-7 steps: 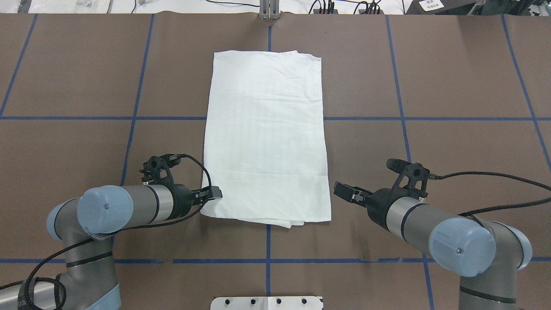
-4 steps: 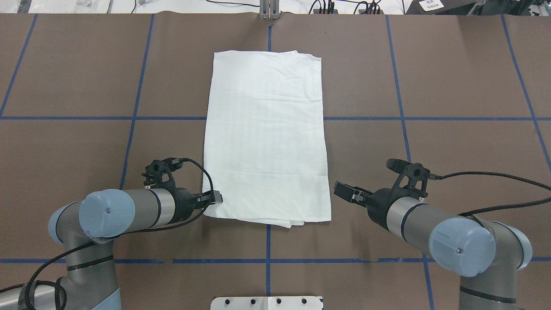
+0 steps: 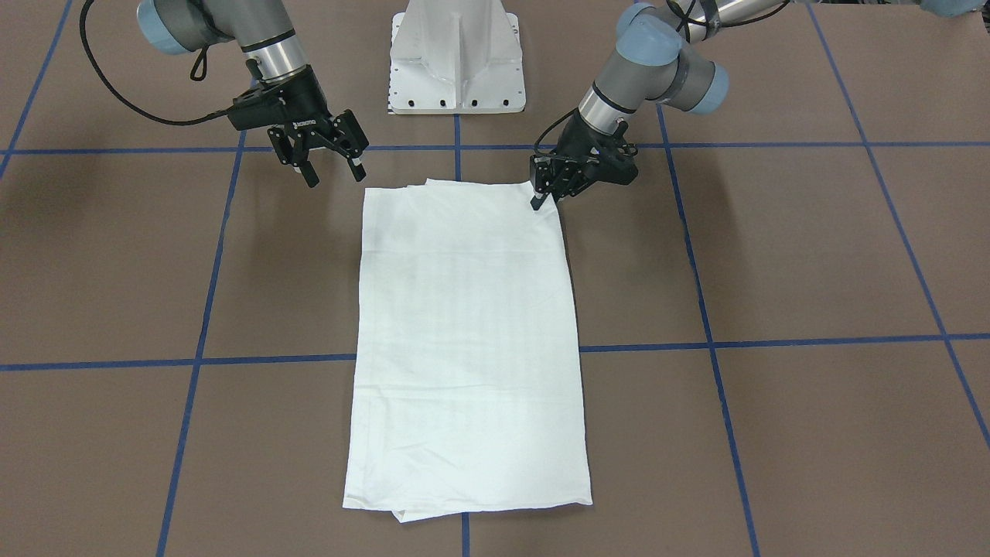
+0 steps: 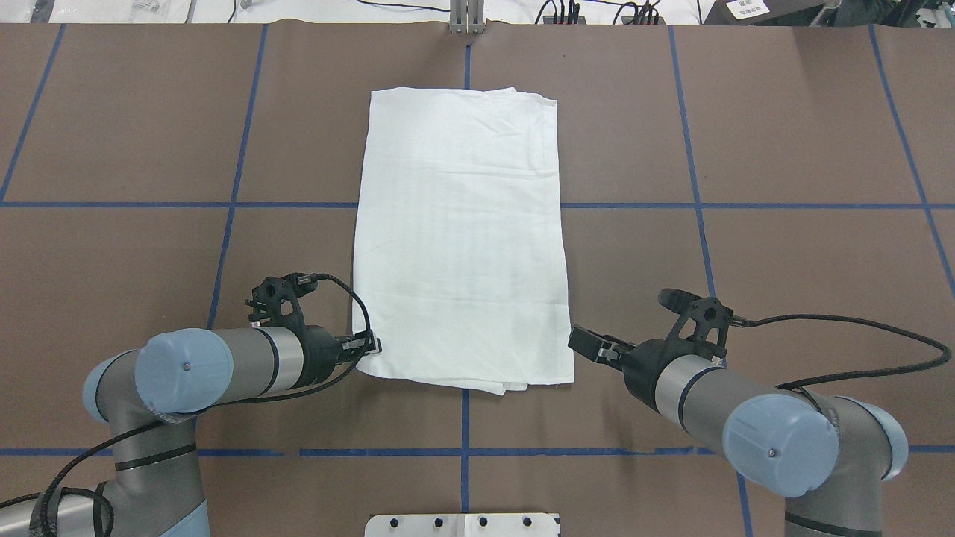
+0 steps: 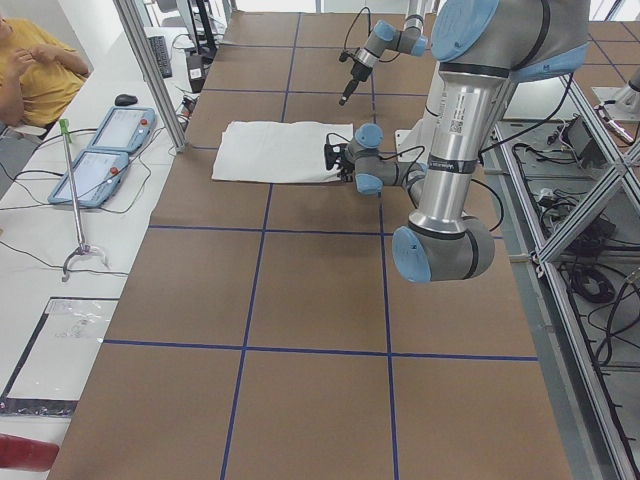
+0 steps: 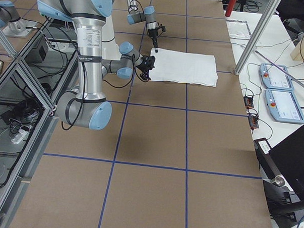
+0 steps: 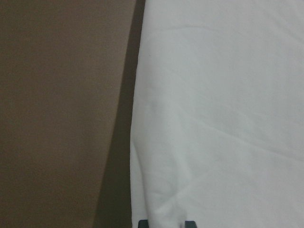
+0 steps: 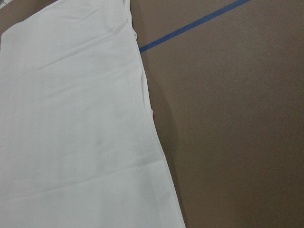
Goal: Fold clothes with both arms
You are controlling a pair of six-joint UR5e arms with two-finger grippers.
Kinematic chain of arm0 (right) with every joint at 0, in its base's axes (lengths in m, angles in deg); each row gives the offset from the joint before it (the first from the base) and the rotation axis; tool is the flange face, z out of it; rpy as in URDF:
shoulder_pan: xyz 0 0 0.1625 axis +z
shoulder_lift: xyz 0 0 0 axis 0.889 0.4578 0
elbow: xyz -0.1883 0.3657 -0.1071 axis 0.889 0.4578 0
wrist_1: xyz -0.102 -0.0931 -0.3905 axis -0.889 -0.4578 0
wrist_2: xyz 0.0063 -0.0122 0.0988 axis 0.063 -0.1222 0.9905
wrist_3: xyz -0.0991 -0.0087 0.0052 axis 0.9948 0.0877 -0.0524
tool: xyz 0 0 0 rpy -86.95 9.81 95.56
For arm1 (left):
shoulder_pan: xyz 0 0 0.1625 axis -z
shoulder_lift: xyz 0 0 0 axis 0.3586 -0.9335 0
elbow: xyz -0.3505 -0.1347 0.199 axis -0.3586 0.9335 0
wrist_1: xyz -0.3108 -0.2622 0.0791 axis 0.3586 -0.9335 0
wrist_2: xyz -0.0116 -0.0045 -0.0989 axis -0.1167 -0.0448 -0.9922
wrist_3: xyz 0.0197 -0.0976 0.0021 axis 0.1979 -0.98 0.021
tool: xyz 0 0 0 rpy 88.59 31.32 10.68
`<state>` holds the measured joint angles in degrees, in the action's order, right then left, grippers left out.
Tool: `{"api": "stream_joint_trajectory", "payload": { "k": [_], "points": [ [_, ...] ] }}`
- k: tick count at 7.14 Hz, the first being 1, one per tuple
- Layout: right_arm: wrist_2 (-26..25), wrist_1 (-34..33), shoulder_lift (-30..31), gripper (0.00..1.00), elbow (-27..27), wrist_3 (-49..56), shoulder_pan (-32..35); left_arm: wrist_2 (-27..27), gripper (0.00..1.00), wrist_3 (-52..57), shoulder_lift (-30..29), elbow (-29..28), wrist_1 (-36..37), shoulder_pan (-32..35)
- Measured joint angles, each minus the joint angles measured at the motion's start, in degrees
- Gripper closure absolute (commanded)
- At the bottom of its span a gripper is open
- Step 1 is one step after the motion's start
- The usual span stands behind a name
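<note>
The white shirt (image 4: 461,239) lies folded into a long rectangle at the table's middle; it also shows in the front view (image 3: 464,340). Its text, collar and label are hidden. My left gripper (image 4: 371,345) is low at the shirt's near left corner and closing on the cloth edge (image 3: 536,203). The left wrist view shows its fingertips (image 7: 143,223) close together with white cloth (image 7: 213,118) between them. My right gripper (image 3: 334,172) is open and empty, just off the near right corner, apart from the cloth (image 4: 586,344). The right wrist view shows the shirt's edge (image 8: 76,123) and no fingers.
The white pedestal (image 3: 456,62) stands at the near edge between the arms. Blue tape lines (image 4: 112,204) cross the brown table. Two control tablets (image 5: 100,150) and a seated person (image 5: 30,65) are beyond the table's far edge.
My left gripper slid a little toward the near edge and is closing at the shirt's corner. My right arm moved left and nearer, toward the shirt's other near corner.
</note>
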<state>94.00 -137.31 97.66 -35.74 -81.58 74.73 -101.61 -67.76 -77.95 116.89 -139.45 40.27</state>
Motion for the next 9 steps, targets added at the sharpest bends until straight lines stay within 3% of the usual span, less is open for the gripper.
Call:
{"api": "stream_joint_trajectory", "payload": {
  "k": [3,6,9],
  "points": [
    [0.10,-19.19,-14.81,0.15,4.03,-16.27,-2.82,0.25,1.00,-0.01,-0.03,0.07,0.00,0.00],
    [2.36,-25.39,-22.43,0.15,9.48,-23.63,-3.15,0.27,1.00,-0.01,-0.09,0.09,-0.08,0.00],
    [3.16,-27.09,-24.34,0.16,13.07,-25.47,-3.14,0.29,1.00,-0.01,-0.07,0.41,-0.09,0.00]
  ]
}}
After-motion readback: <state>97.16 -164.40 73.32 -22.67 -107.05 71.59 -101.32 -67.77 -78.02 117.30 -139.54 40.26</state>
